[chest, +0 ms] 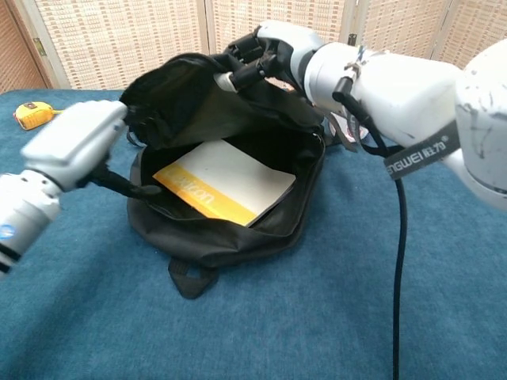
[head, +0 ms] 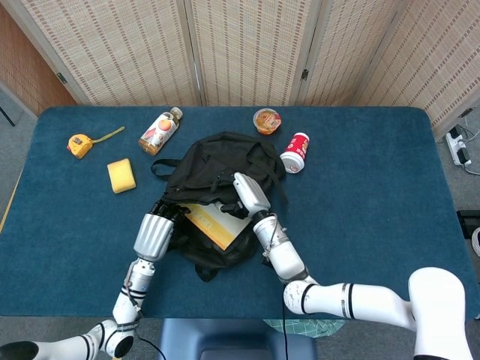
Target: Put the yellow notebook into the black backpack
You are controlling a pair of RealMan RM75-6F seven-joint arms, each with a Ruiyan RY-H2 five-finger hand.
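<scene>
— What sits on the worktop (head: 375, 217)?

— One black backpack (head: 225, 169), one yellow notebook (chest: 224, 181), one bottle (head: 160, 131), one sponge (head: 121, 175), one tape measure (head: 80, 144), one can (head: 295, 152) and one cup (head: 266, 120).

— Where does the notebook lie?

— Inside the open backpack, flat, just right of the left hand (chest: 75, 142) and below the right hand (chest: 257, 59).

— And the hands?

— The right hand grasps the backpack's upper flap, lifting it. The left one is blurred at the bag's left edge; its grip cannot be told.
</scene>
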